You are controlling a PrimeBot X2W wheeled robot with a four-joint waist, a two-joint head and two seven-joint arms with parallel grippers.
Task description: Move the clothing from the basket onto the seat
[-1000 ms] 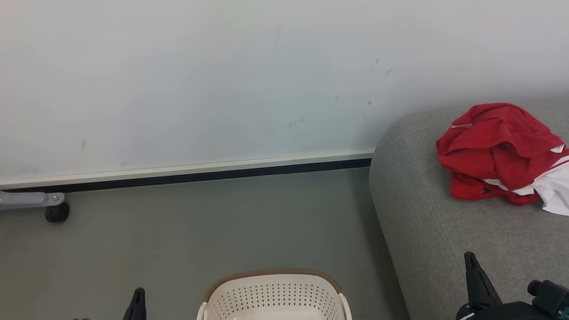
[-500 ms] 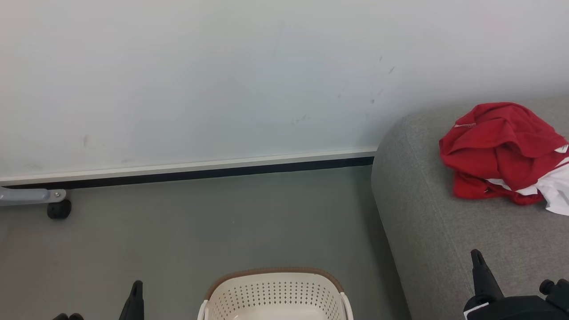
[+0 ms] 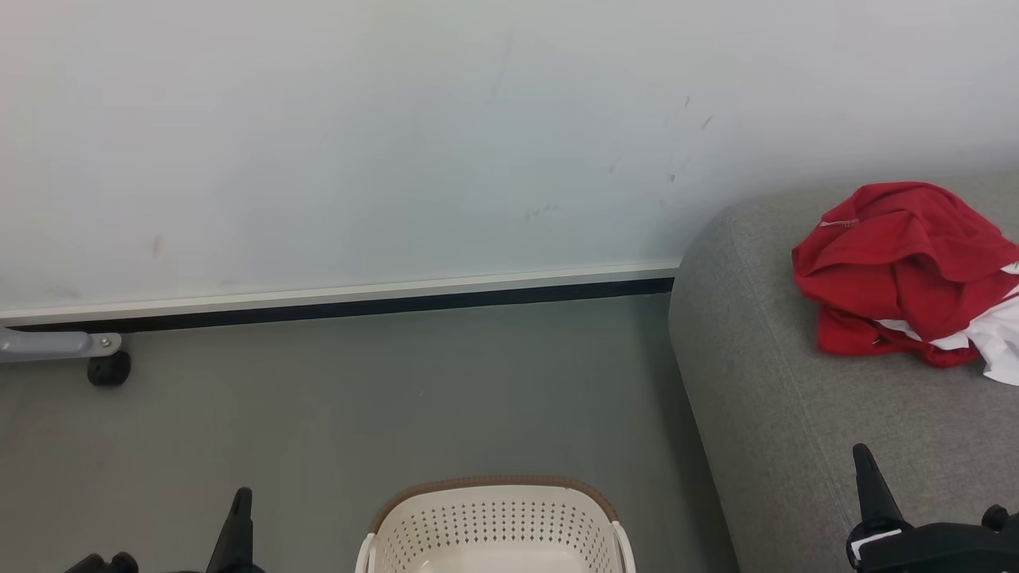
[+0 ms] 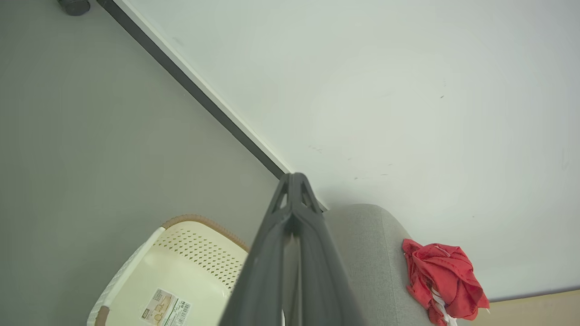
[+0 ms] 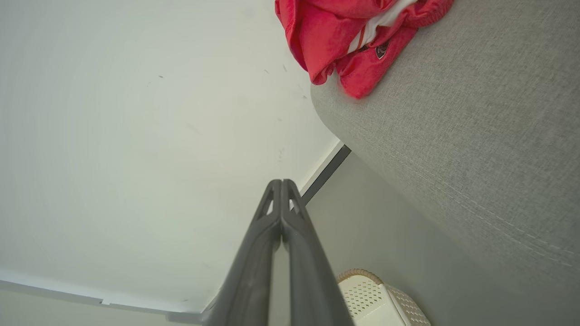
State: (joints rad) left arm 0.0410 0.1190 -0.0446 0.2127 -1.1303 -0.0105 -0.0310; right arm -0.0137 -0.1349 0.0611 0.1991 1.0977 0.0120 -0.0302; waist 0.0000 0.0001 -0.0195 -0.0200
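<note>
The red clothing with white trim lies bunched on the grey seat at the right, also seen in the left wrist view and the right wrist view. The cream basket with a brown rim stands on the floor at bottom centre; its inside shows only a paper label, no fabric. My left gripper is shut, left of the basket, holding nothing. My right gripper is shut over the seat's front part, well short of the clothing, holding nothing.
A pale wall with a dark skirting strip runs behind the grey floor. A grey leg with a black castor stands at the far left by the wall.
The whole head view has drifted slightly, so the camera moved. The left gripper shows a little higher in the picture and the right gripper a little further right. The clothing lies as before.
</note>
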